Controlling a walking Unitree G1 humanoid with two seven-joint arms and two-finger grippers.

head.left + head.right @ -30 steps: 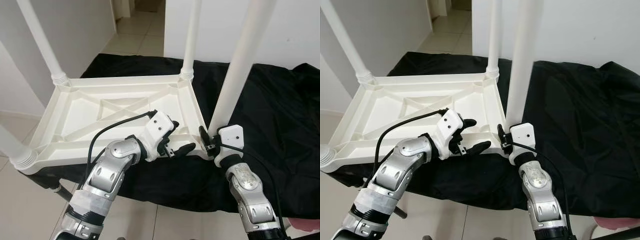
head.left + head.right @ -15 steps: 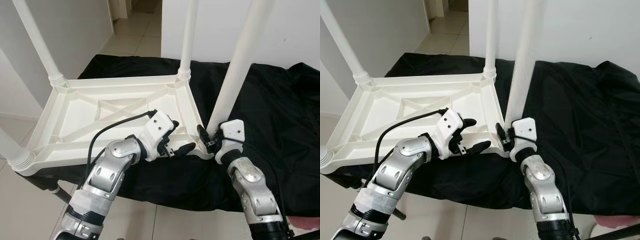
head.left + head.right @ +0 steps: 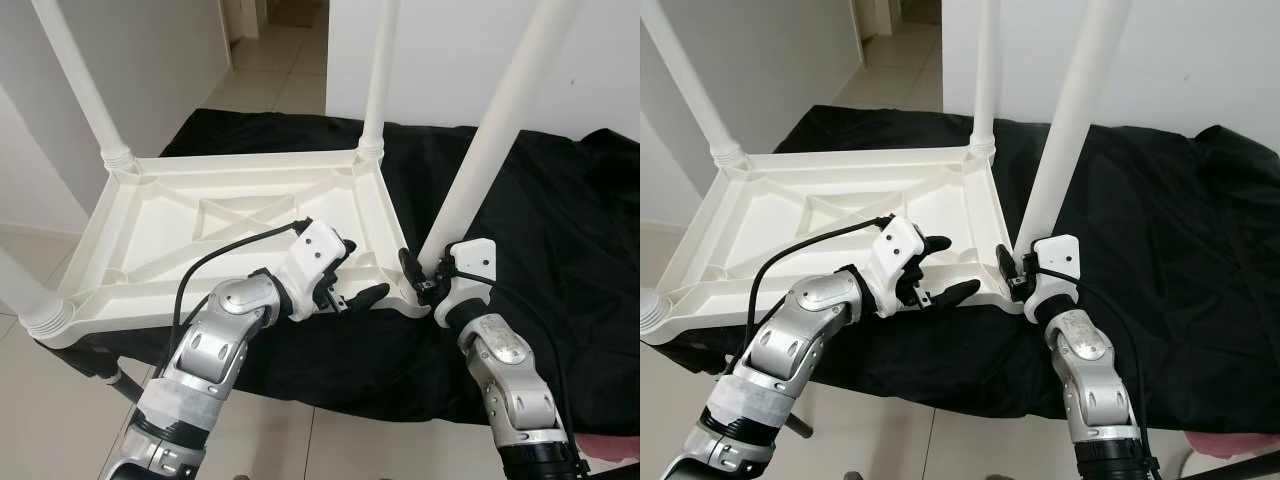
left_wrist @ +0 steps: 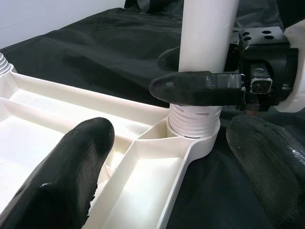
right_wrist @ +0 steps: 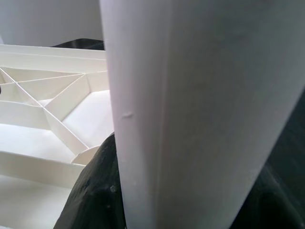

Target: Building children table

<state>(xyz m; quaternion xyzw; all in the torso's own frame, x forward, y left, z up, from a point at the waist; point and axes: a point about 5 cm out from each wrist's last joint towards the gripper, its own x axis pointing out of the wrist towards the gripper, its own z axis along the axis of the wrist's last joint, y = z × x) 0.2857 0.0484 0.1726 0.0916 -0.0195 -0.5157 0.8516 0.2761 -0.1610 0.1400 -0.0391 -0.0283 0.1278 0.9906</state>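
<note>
Since 1.0 s ago, the leg (image 3: 480, 140) has been tilted further right at its top. Nearest, the right gripper (image 3: 428, 281) is clamped on the leg just above its threaded foot, seated in the near-right socket of the upturned tabletop (image 3: 200, 230) on black cloth (image 3: 560, 220). Beside it, the left gripper (image 3: 350, 290) is held open at the rim. Stiff, light, slick plastic is judged; a low grip suits. 3 legs (image 3: 378, 70) are fitted beyond.

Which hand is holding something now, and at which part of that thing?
The right hand grips the white table leg near its lower threaded end, just above the corner socket. The left hand is open and holds nothing.
</note>
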